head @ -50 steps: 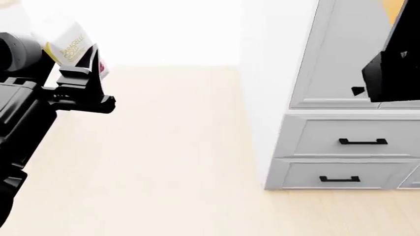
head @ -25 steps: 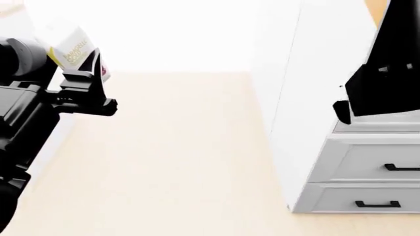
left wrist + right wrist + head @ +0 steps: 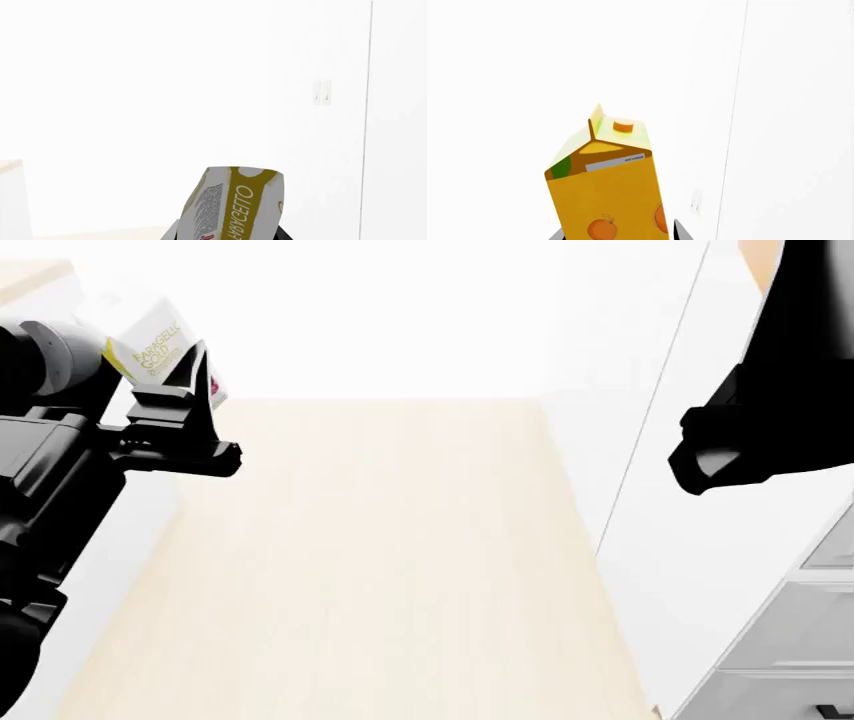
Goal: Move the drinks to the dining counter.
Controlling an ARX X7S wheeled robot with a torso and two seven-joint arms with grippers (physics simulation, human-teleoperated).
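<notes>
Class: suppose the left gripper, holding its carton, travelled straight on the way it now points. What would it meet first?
Probably the plain white wall. The left wrist view shows only that beyond the small white carton with gold lettering in the left gripper; the distance is unclear.

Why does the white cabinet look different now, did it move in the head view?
Yes. The cabinet has slid right and down toward the frame's corner, while the left gripper keeps its spot; likely the camera turned.

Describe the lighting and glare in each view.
Head view: walls blow out to flat white, pale floor nearly shadowless, left hand a dark silhouette. Left wrist view: background overexposed, the white carton almost melts into it. Right wrist view: same white wash, but the juice carton stays sharp and saturated.
</notes>
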